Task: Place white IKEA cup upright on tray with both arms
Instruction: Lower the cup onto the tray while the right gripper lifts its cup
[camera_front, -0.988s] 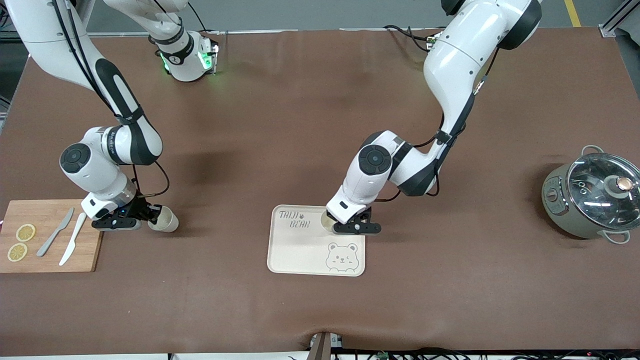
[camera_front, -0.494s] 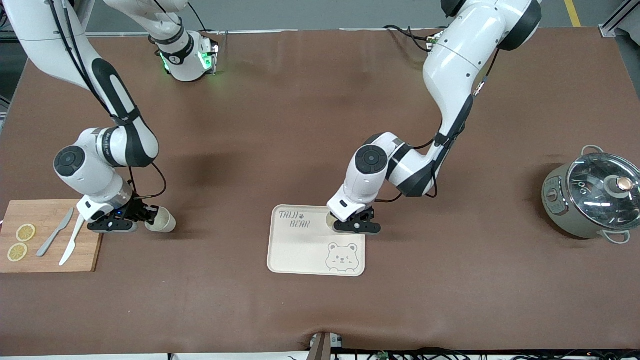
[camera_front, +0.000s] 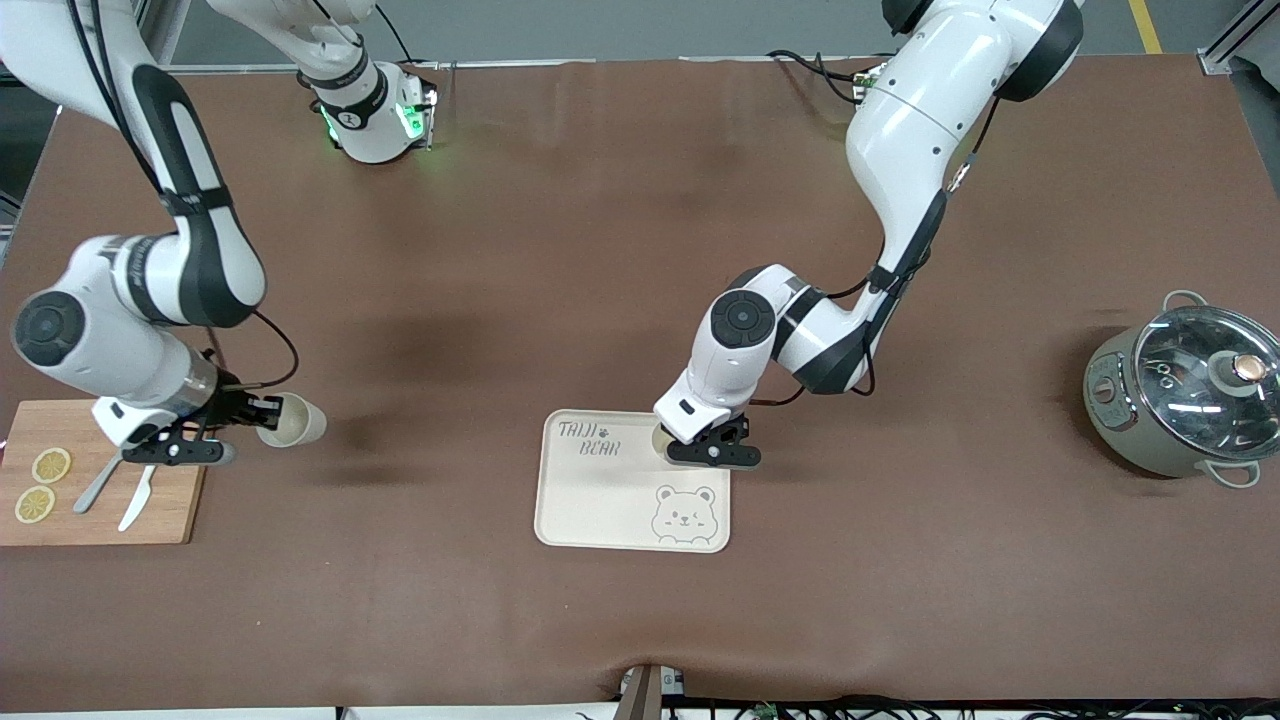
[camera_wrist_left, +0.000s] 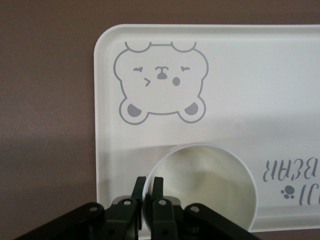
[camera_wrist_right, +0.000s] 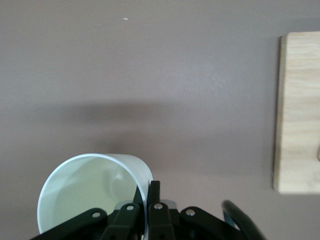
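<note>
White IKEA cup (camera_front: 659, 437) is sitting upright, mouth up, on the tray (camera_front: 600, 505), in the tray's corner that's farther from the front camera and toward the left arm's end of the table (camera_front: 520, 250). It's right next to the TAIJI BEAR lettering, with the bear face down at the nearer corner. The left gripper (camera_front: 672, 447) is reaching down over that corner and pinching the cup's rim, one finger inside the cup and one outside, jaws nearly closed on the thin wall; the left wrist view shows this clearly (camera_wrist_left: 147, 187). Over at the right arm's end, a wooden cutting board (camera_front: 90, 525) is lying at the table's edge, carrying two lemon slices (camera_front: 42, 484), a grey knife (camera_front: 100, 485) and a white knife (camera_front: 135, 503). The right gripper (camera_front: 262, 415) is hanging over the bare table just beside the board's farther corner, clamping the rim of a second white cup (camera_front: 295, 422) the same way, jaws squeezed almost together on the wall. That cup is hanging tilted up off the table. A grey-green pot (camera_front: 1185, 400) with a glass lid is sitting toward the left arm's end.
</note>
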